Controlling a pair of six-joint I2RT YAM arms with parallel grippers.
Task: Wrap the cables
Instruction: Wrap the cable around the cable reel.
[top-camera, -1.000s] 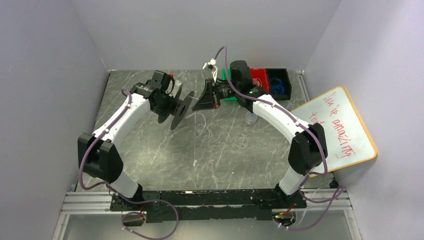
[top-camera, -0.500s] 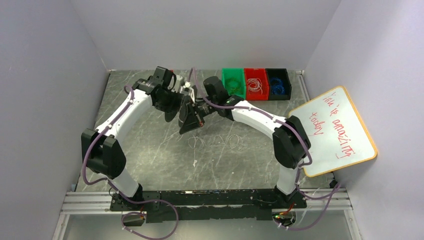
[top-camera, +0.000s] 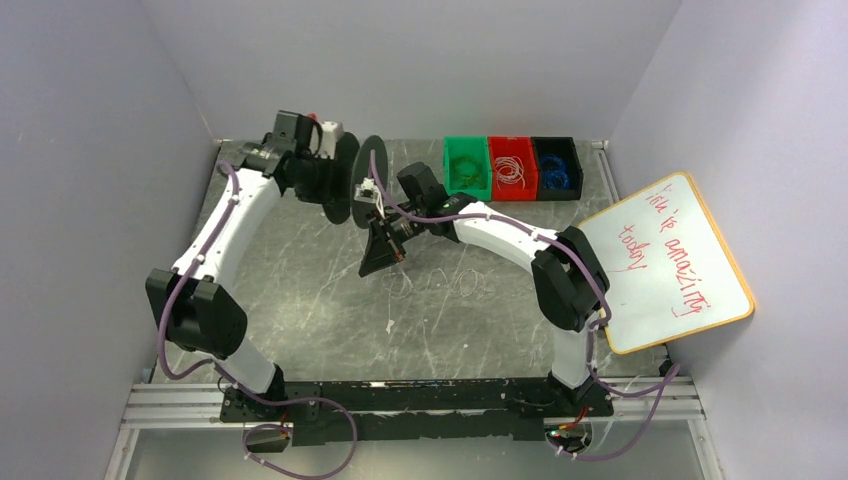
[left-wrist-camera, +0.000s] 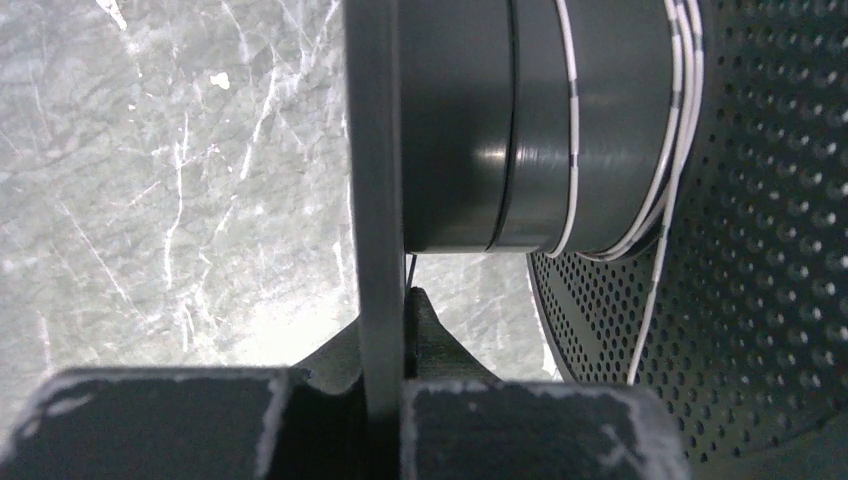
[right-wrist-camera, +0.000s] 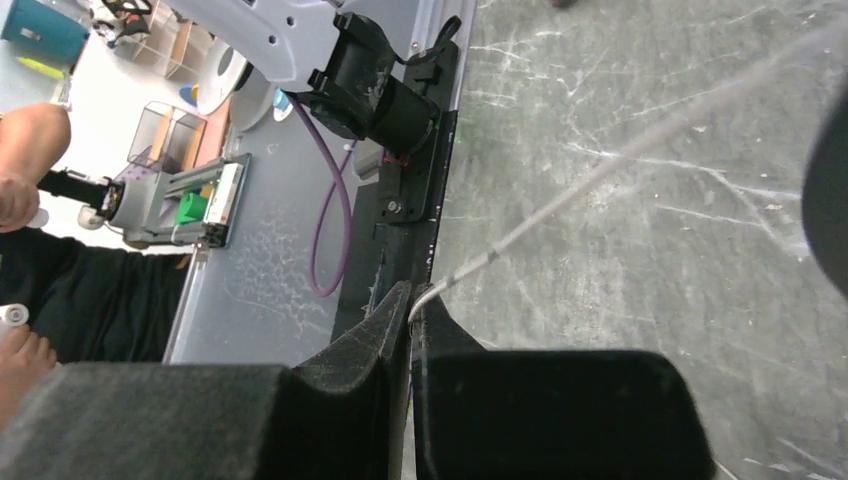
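Grey marbled table (top-camera: 300, 300), lilac walls.
- Left gripper (left-wrist-camera: 385, 325) clenched on flange of black spool (left-wrist-camera: 450, 130), spool held above table.
- Cables (right-wrist-camera: 560, 205): few turns on spool hub, 1 strand running off spool to right gripper (right-wrist-camera: 412, 305), pinched between its fingertips. Loose curls on table, near side of spool.
- Likely risks: springy wire slipping from pinch; slack letting turns spring off hub; strand riding over flange; curls tangling.
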